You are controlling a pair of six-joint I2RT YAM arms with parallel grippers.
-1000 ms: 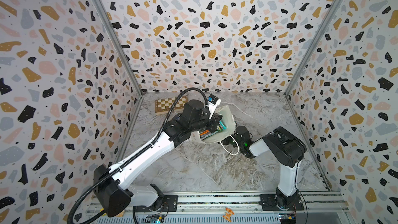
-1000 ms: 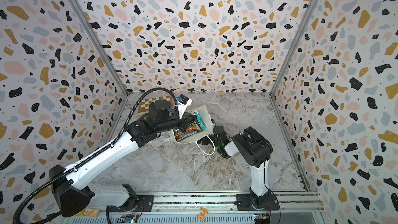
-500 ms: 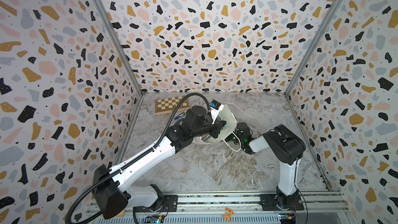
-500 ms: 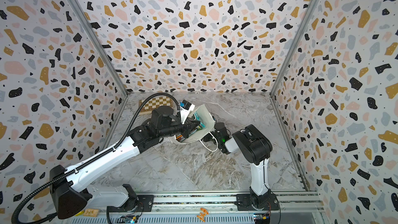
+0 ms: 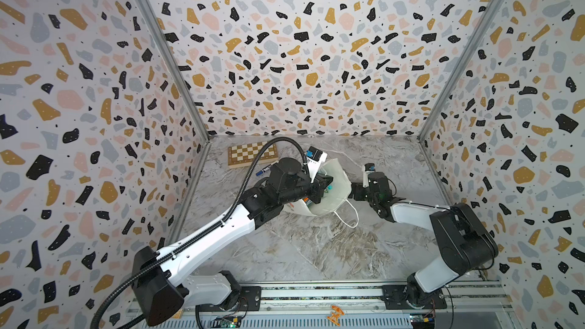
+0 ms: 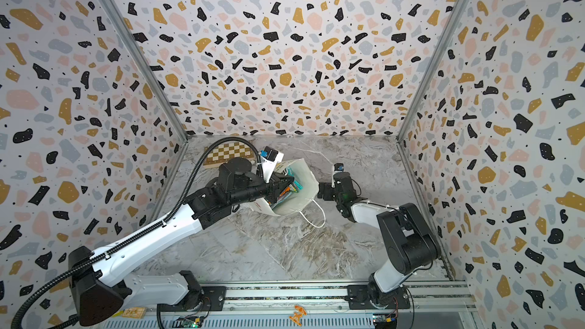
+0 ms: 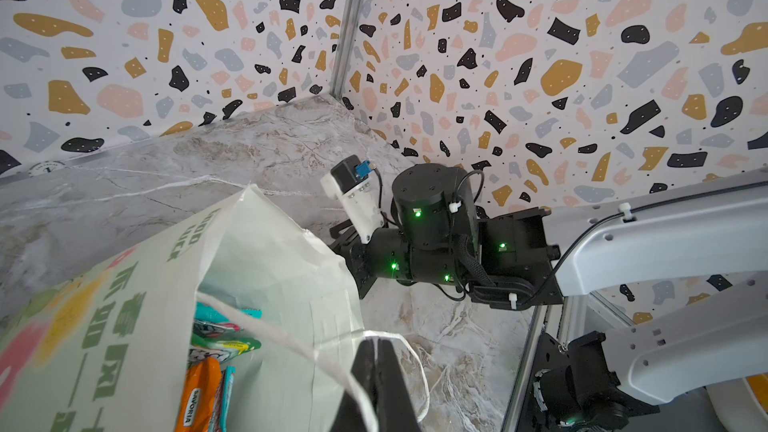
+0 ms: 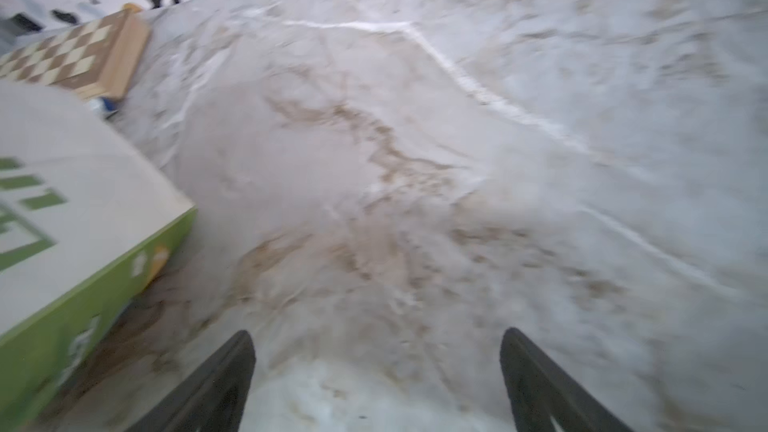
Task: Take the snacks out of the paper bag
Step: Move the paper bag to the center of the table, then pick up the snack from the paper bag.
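"On the left side of the table (image 5: 316,248), what did you have?"

"A chessboard (image 5: 251,153) by the back wall, out of the way. Next to it my left gripper (image 7: 376,353) was at the mouth of the paper bag (image 6: 305,181), jaws pressed together on the rim. A cord handle (image 7: 270,329) crossed the mouth right there. I could not tell whether paper, cord or both sat between the jaws."

"And the snacks (image 7: 205,376)?"

"All that I could see were inside the bag, stacked on edge against one wall: orange, green, teal. The bag was tilted, its open mouth facing up toward the cameras."

"How did you expect them to handle?"

"Light, flat, glossy film, so slippery and floppy. I judged a pinch on a packet's top edge the safest hold. The bag is thin paper. It would crease and slide unless held."

"And on the right?"

"My right gripper (image 8: 380,371) was just beside the bag's outer wall, low over the marble, jaws spread wide with nothing between them. That wrist view was blurred."
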